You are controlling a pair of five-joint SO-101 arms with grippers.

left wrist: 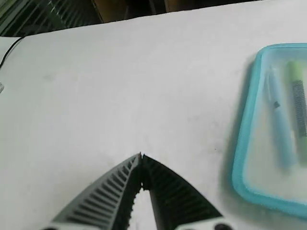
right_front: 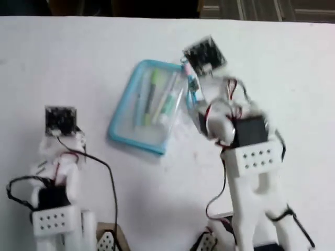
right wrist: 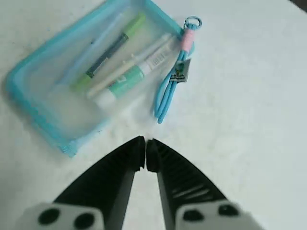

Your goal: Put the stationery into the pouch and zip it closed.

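Note:
A see-through pouch (right_front: 120, 128) with light blue trim lies flat mid-table. Inside it are a green highlighter (right wrist: 112, 50), a white and green marker (right wrist: 129, 79) and a blue pen (right wrist: 91, 52). A blue strap (right wrist: 172, 81) with a ring trails from one corner. I cannot tell whether the zip is closed. My right gripper (right wrist: 145, 143) is shut and holds nothing, hanging over the table beside the strap (right_front: 191, 89) corner. My left gripper (left wrist: 141, 158) is shut and holds nothing, well to the left of the pouch (left wrist: 242, 158), over bare table. In the high view they are the right gripper (right_front: 205, 55) and left gripper (right_front: 60, 119).
The white table's far edge (right_front: 157, 17) runs along the back with dark furniture behind it. A black cable (right_front: 110, 172) loops from the left arm toward the front edge. Both arm bases stand at the front. Open table surrounds the pouch.

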